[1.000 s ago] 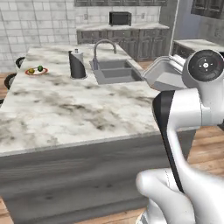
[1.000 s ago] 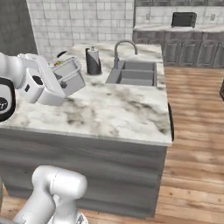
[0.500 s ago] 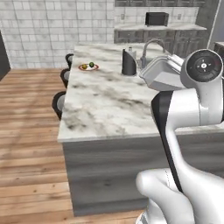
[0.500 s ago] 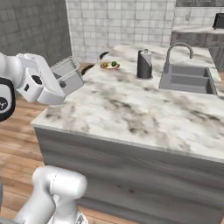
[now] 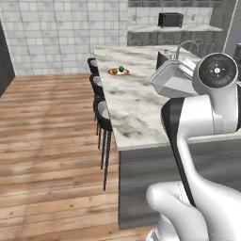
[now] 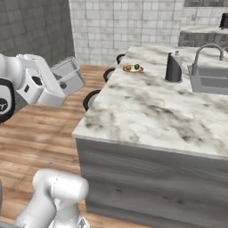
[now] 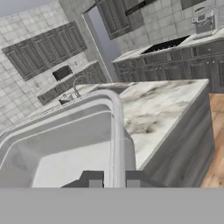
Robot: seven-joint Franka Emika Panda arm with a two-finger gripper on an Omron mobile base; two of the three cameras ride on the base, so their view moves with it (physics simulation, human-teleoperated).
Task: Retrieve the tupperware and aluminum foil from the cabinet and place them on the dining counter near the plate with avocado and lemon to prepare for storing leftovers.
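The hand [image 7: 113, 181] is clamped on the rim of the tupperware [image 7: 65, 140] — in the hand view its two dark fingertips [image 7: 92, 180] sit on either side of the container's wall, which runs up between them. The tupperware is carried in the air, clear of the worktop; in the left base view it [image 5: 176, 77] hangs tilted over the marble just ahead of the arm's round wrist joint, and in the right base view it [image 6: 67, 76] shows as a pale grey box off the near left corner of the island, above the wooden floor.

The dining counter [image 5: 136, 101] stretches away with its white-grey marble top and dark base. Far along it lies the plate [image 5: 118, 72] with its red rim, carrying the lemon [image 5: 114, 71] and the avocado [image 5: 121, 68] side by side — well apart from the held container. Black stools [image 5: 101, 113] line the worktop's left edge. A dark kettle [image 6: 173, 67] stands near the faucet [image 6: 207, 51] and the inset sink [image 6: 211, 80]
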